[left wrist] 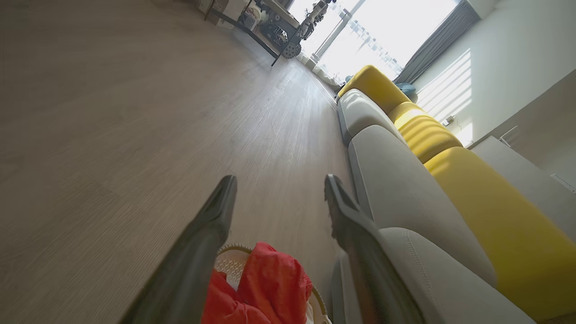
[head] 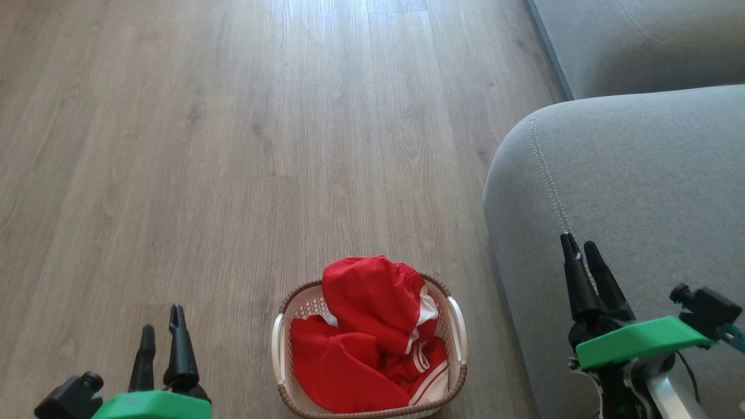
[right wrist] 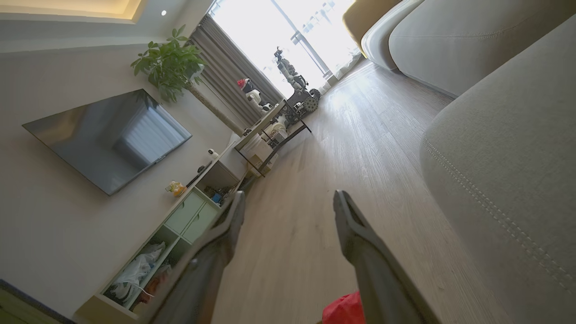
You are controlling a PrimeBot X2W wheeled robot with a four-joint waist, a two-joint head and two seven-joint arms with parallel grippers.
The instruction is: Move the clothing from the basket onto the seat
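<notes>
Setting: A pale wood-plank floor [head: 233, 145] is shown from above, with a grey sofa along its right side.

Basket: A small oval cream basket [head: 305, 307], edged with a brown braided rim and fitted with white side handles, is set on the floor at the bottom centre of the head view. It is placed near the sofa front, with a strip of floor between them.

Clothing: Bright red clothing [head: 366, 326] with white stripes is heaped inside the basket, and one fold is bunched up above the rim.

Seat: A large grey fabric seat [head: 640, 174], rounded at the edge and marked by a double line of stitching, is found to the right of the basket.

Left jaws: These are seen at the lower left, over bare floor and left of the basket. The two dark fingers [head: 180, 349] are spread wide, and nothing is gripped.

Right jaws: These are seen at the lower right, above the front part of the seat. They are likewise spread fully apart, and nothing is held.

Background: Yellow back cushions [left wrist: 495, 216] are lined up behind the sofa. A wall-mounted television [right wrist: 108, 139], a leafy plant [right wrist: 168, 63] and a low cabinet [right wrist: 180, 220] are shown along the opposite wall.
</notes>
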